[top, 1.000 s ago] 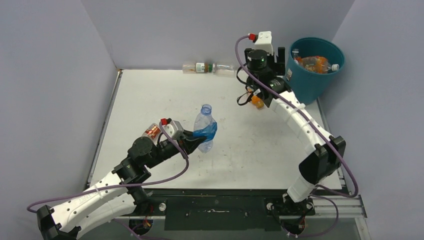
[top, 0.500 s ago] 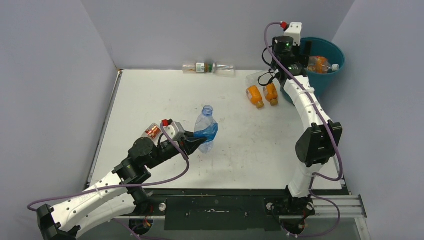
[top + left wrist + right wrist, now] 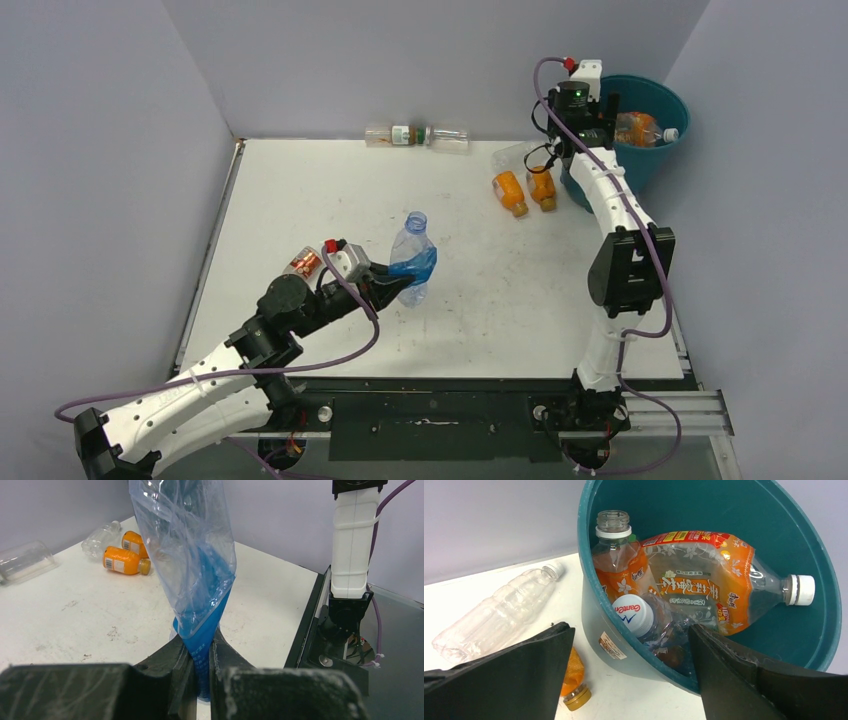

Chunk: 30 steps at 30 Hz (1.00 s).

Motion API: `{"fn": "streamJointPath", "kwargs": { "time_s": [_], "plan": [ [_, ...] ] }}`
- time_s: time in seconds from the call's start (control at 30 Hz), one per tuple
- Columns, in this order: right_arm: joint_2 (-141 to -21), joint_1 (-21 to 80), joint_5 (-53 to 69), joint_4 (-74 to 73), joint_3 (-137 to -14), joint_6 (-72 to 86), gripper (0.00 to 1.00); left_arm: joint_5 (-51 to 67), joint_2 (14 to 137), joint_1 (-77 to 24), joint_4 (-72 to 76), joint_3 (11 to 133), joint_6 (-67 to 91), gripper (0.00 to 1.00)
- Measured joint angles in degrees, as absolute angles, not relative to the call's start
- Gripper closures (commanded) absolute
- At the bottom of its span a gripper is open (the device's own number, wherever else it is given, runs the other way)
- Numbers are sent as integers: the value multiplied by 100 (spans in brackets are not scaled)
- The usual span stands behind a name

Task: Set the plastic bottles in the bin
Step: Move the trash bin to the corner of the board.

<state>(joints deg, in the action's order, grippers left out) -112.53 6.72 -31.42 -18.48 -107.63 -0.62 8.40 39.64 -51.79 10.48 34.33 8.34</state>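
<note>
My left gripper [image 3: 388, 283] is shut on the blue label of a crushed clear bottle [image 3: 411, 250], which it holds upright above the table; in the left wrist view the fingers [image 3: 181, 655] pinch that bottle [image 3: 192, 555] flat. My right gripper [image 3: 603, 112] stands open over the near rim of the teal bin [image 3: 652, 155], with nothing between its fingers. The bin [image 3: 709, 505] holds an orange-labelled jug [image 3: 704, 580], an uncapped orange bottle [image 3: 616, 565] and a white-capped bottle [image 3: 633, 615]. Two orange bottles [image 3: 510, 193] [image 3: 542, 187] and a clear one [image 3: 512, 155] lie beside the bin.
Two clear bottles [image 3: 385, 134] [image 3: 448, 138] lie against the back wall. A small red-labelled bottle [image 3: 305, 262] lies beside my left wrist. Grey walls close in the table [image 3: 300, 190] on three sides; the bin stands off its far right corner.
My right arm has swung from over the orange bottles on the table down to the bin's rim. The left arm and its bottle have not moved.
</note>
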Motion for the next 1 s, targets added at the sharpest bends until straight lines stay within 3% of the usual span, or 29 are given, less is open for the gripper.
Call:
{"fn": "streamJointPath", "kwargs": {
  "time_s": [0.13, 0.5, 0.8, 1.0],
  "plan": [
    [-11255, 602, -3046, -1839, -10763, -82, 41, 882, 3990, -5179, 1050, 3433, 834, 100],
    [-11319, 528, -2880, -1592, -10763, -244, 62, 917, 4014, -5179, 1050, 3433, 834, 100],
    [-11327, 528, -2615, -1551, -10763, -172, 66, 923, 4014, -5179, 1050, 3433, 834, 100],
    [-11327, 528, -2346, -1584, -10768, -60, 79, 923, 4014, -5179, 1050, 3433, 834, 100]
  ]
}}
